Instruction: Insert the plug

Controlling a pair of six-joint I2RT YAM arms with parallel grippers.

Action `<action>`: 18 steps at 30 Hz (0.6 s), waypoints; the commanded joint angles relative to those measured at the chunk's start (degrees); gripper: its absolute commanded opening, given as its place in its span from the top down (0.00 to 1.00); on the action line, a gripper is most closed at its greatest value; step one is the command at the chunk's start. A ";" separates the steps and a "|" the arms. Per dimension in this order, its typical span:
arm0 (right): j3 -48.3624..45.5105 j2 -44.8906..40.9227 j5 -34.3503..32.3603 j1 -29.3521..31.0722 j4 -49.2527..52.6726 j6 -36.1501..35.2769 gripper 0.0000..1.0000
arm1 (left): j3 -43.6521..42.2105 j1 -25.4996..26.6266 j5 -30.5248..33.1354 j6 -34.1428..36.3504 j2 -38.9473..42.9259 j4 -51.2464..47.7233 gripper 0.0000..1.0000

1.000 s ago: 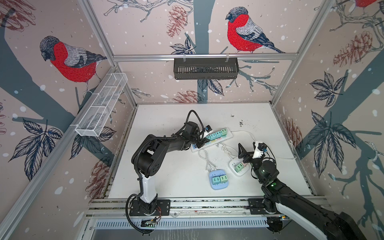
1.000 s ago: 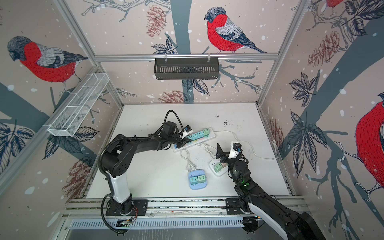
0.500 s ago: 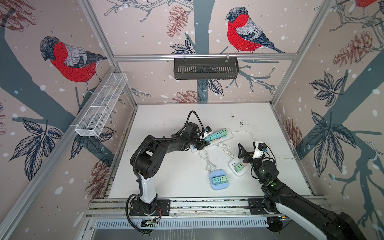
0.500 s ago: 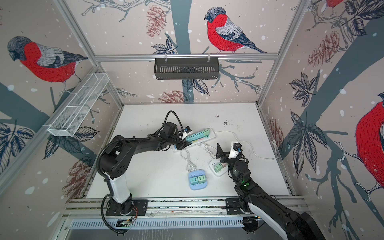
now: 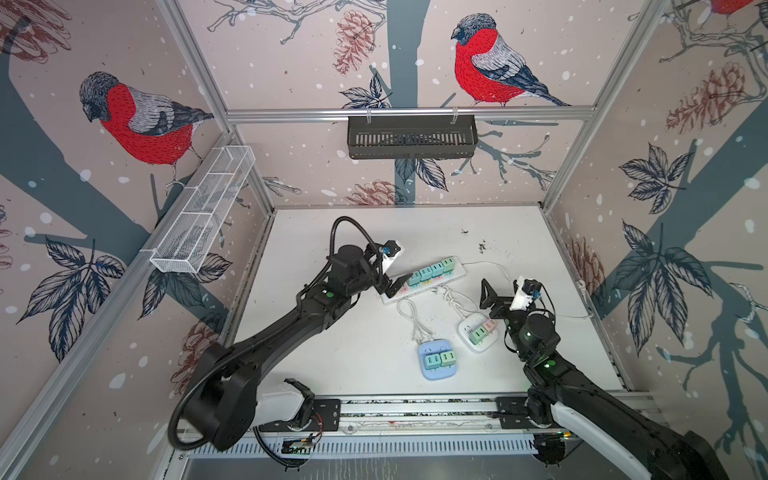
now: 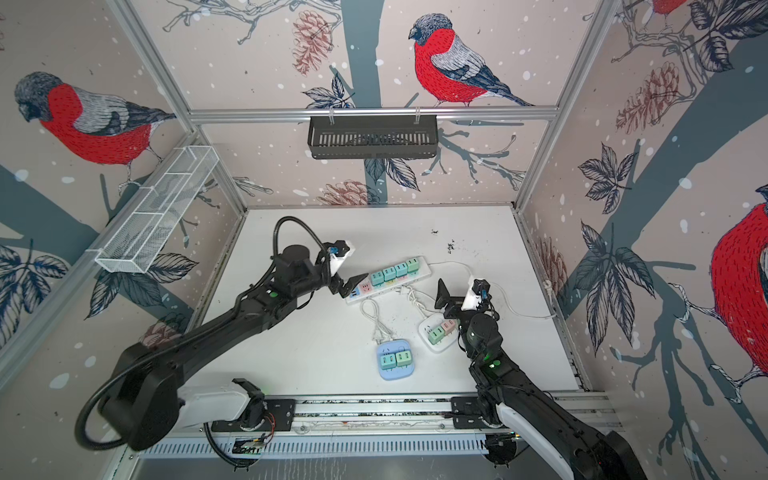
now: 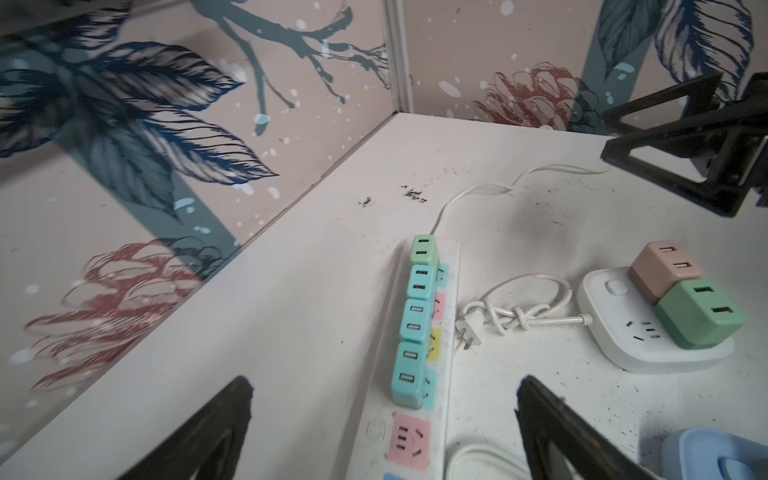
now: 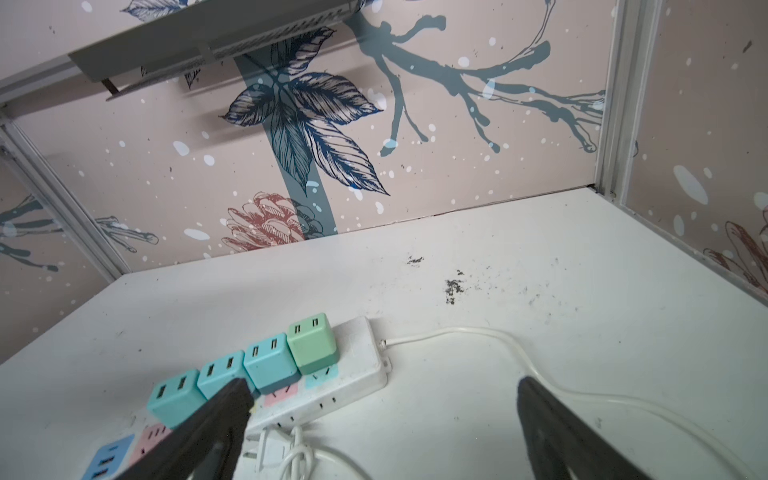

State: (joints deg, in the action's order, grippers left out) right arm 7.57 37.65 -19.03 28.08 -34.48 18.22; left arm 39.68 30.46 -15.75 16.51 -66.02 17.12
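A white power strip (image 5: 459, 269) (image 6: 423, 266) lies mid-table with a row of several cube plugs standing in it, teal ones and a green one (image 8: 311, 343) at the cord end. The nearest teal plug (image 7: 409, 374) stands in its socket beside a free pink socket (image 7: 409, 440). My left gripper (image 5: 390, 286) (image 6: 353, 286) (image 7: 384, 382) is open over that end of the strip, its fingers wide on either side and touching nothing. My right gripper (image 5: 503, 297) (image 6: 459, 299) (image 8: 382, 384) hangs open and holds nothing.
A white square socket block (image 5: 465, 332) (image 7: 648, 345) carries a pink and a green cube under the right arm. A blue block (image 5: 432, 374) with two cubes lies nearer the front. Knotted white cords (image 7: 519, 316) trail between them. Walls enclose the table.
My left gripper has opened, letting go of the teal plug at the strip's near end, and has drawn back slightly. The right arm has stayed in place.
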 commanded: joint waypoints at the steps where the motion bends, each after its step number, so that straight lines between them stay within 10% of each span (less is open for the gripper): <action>1: 5.74 -3.05 -0.19 -0.04 12.93 3.43 0.00 | -9.61 -0.49 12.61 -3.60 9.50 11.23 0.01; 9: 9.65 -6.10 -1.83 -0.04 9.80 14.76 0.00 | -33.87 -4.94 51.97 -10.31 27.24 32.76 0.01; 15: 13.88 1.74 -15.00 -1.80 4.75 9.73 0.00 | -45.07 -12.84 41.69 -9.65 29.38 44.24 0.01; 18: 14.21 9.47 -15.90 -6.87 1.44 5.63 0.00 | -45.11 -15.49 46.89 -14.04 24.56 47.09 0.02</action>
State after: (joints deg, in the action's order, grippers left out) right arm 21.17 43.24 -30.33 24.03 -29.04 27.88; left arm 0.38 16.47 28.14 6.15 -38.94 54.81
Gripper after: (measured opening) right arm 0.997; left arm 0.986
